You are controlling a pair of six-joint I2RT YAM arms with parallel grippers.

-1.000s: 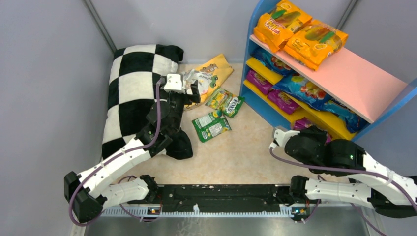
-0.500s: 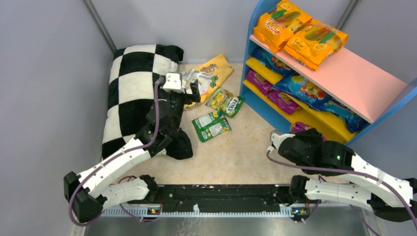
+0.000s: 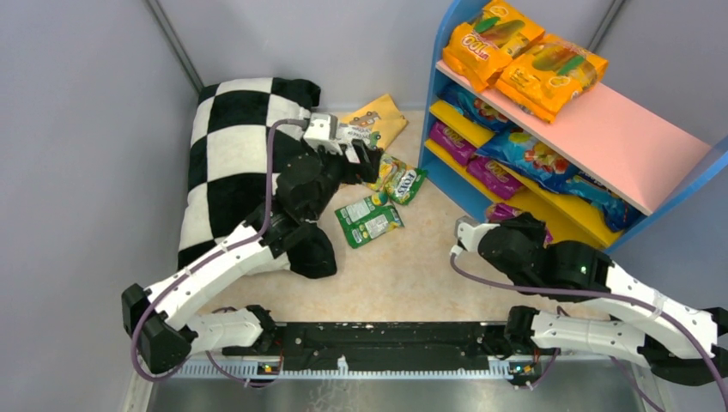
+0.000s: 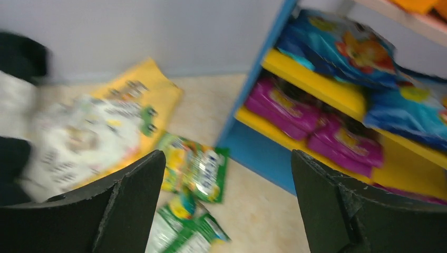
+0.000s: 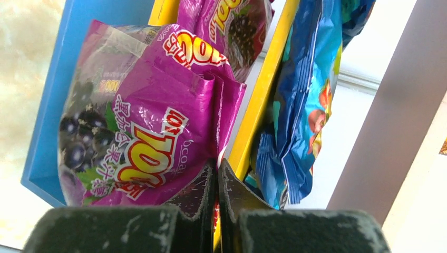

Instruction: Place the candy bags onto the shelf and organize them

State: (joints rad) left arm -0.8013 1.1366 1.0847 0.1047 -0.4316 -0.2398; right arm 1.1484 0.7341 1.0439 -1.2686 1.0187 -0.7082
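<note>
My right gripper (image 5: 217,174) is shut on the edge of a purple grape candy bag (image 5: 153,132) and holds it at the front of the blue-framed shelf (image 5: 47,132), by the lowest yellow board. In the top view the held bag (image 3: 500,211) sits at the shelf's foot. My left gripper (image 4: 226,211) is open and empty above two green bags (image 4: 197,166) on the floor. In the top view it (image 3: 367,163) hovers beside those green bags (image 3: 369,221). The shelf (image 3: 446,176) holds orange bags (image 3: 494,39) on its pink top, with blue bags (image 3: 528,159) and purple bags (image 3: 494,178) below.
A black-and-white checkered pillow (image 3: 232,163) lies at the left, under my left arm. A large yellow bag (image 3: 378,120) with a white-printed packet (image 4: 79,142) on it lies at the back wall. Grey walls close in the left and back sides.
My left gripper has swung right, from the yellow bag toward the green bags. My right gripper has moved left along the shelf front with the purple bag in it.
</note>
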